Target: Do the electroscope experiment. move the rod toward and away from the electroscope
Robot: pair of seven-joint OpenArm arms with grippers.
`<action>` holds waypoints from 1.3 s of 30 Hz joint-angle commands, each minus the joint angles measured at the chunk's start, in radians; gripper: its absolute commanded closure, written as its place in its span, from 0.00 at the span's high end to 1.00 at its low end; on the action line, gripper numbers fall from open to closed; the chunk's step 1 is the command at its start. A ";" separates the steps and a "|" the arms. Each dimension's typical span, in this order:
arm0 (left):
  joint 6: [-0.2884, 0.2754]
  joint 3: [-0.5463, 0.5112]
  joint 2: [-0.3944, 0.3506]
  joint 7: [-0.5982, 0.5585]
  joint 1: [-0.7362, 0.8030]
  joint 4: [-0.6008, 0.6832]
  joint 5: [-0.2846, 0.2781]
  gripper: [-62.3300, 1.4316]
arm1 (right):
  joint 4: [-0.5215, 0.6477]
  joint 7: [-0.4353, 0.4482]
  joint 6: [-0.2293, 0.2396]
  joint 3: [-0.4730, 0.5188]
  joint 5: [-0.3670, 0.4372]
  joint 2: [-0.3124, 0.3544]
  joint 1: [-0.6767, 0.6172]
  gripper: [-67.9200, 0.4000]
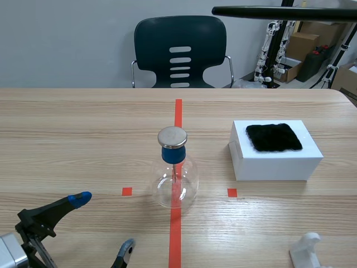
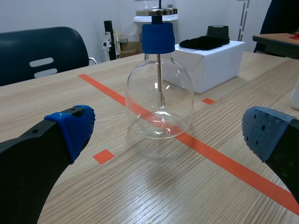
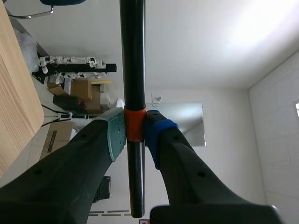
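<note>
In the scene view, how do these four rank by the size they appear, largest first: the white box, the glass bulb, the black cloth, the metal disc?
1. white box
2. glass bulb and black cloth: they look about alike, so not ranked
3. metal disc

Behind the wooden table (image 1: 67, 123) stands 1 dark chair (image 1: 180, 53) against a plain grey wall (image 1: 67, 44); cardboard boxes (image 1: 304, 42) are piled further right, beyond the table.

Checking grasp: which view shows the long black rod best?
Right wrist view: the long black rod is clamped at its orange band by the right gripper. Scene view shows only its black length, raised high. Left wrist view misses it.
</note>
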 commanded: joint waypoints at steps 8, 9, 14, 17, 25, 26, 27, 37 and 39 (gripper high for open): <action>-0.002 -0.003 0.000 -0.014 0.003 0.014 -0.003 1.00 | 0.018 0.000 -0.014 0.003 0.006 0.013 0.000 0.03; -0.002 -0.003 0.000 -0.014 0.003 0.014 -0.003 1.00 | 0.018 0.000 -0.014 0.003 0.006 0.013 0.000 0.03; -0.002 -0.003 0.000 -0.014 0.003 0.014 -0.003 1.00 | 0.018 0.004 -0.014 0.003 -0.033 0.013 0.001 0.03; -0.002 -0.003 0.000 -0.014 0.003 0.014 -0.003 1.00 | 0.018 0.003 -0.014 0.003 -0.032 0.013 0.001 0.03; -0.002 -0.003 0.000 -0.014 0.003 0.014 -0.003 1.00 | 0.018 0.003 -0.014 0.003 -0.032 0.013 0.001 0.03; -0.002 -0.003 0.000 -0.014 0.003 0.014 -0.003 1.00 | 0.018 0.003 -0.014 0.003 -0.032 0.013 0.001 0.03; -0.002 -0.003 0.000 -0.014 0.003 0.014 -0.003 1.00 | 0.018 0.003 -0.014 0.003 -0.032 0.013 0.001 0.03; -0.001 -0.003 0.000 -0.014 0.002 0.014 -0.003 1.00 | 0.018 0.000 -0.014 0.003 -0.032 0.013 0.001 0.03; -0.001 -0.003 0.000 -0.014 0.002 0.014 -0.003 1.00 | 0.018 -0.001 -0.014 0.003 -0.032 0.013 0.001 0.03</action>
